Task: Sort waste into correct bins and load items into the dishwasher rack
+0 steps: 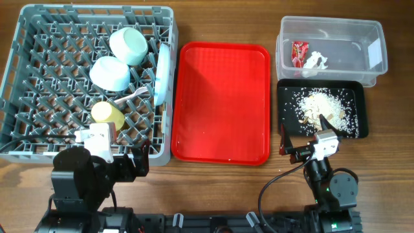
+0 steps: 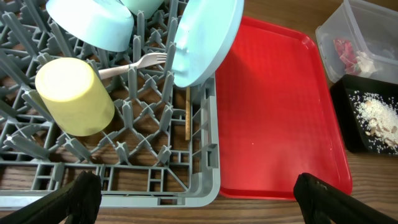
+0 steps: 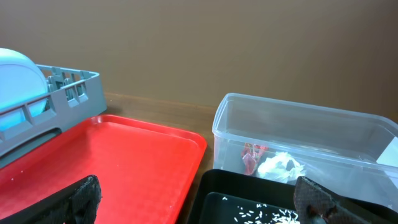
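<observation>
No legible text on red wrapper [image 1: 298, 53] or tub label [image 1: 375, 50]

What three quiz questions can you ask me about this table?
1. True or false: the small yellow cup lies in the big grey plastic dishwasher rack.
2. Where are the pale crumbly food scraps? A) red serving tray B) shallow black rectangular tray C) clear plastic tub
3. How many pale blue-green bowls sit in that rack?
Key: 1 true; 2 B; 3 two.
</observation>
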You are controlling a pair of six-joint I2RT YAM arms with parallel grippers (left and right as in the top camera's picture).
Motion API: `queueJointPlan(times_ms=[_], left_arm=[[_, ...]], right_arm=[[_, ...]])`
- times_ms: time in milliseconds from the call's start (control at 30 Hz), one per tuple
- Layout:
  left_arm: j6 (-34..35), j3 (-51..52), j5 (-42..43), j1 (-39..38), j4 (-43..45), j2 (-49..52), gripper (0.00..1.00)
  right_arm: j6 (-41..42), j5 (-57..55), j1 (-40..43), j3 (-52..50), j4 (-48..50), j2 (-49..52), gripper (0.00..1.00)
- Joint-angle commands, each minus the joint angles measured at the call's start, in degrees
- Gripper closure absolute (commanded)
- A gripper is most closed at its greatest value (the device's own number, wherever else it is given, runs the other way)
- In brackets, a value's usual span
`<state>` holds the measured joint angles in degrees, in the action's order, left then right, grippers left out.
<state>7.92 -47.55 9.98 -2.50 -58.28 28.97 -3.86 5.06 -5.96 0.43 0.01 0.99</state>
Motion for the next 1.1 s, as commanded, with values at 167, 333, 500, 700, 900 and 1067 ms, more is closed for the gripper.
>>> queueJointPlan(times_ms=[167,333,500,700,900,1067], left_arm=[[-2.2,3.7,-4.6,0.2,4.0,-4.9,0.0],[-2.2,19.0,-5.2,0.2,19.6,-15.6,0.0],[-1.7,37.0,-5.1,0.2,43.7,-25.5,0.0],[-2.1,45.2,-5.1,0.2,58.7,-28.8,0.0],[-7.7,47.2,-3.4,0.2,61.3,-28.8,0.0],[-7.5,47.2,-2.9,0.2,54.4,-28.8,0.0]], right_arm=[[0.8,-0.8,0.2,-0.1,0.1,-0.8,0.0],[0.9,-0.8,0.2,-0.1,0.1,-0.8,0.0],[0.8,-0.8,0.2,-0.1,0.1,-0.8,0.0],[0.8,-0.8,0.2,-0.1,0.1,-0.8,0.0],[0.8,-0.8,0.2,-0.1,0.1,-0.8,0.0],[0.8,-0.8,0.2,-0.1,0.1,-0.8,0.0]])
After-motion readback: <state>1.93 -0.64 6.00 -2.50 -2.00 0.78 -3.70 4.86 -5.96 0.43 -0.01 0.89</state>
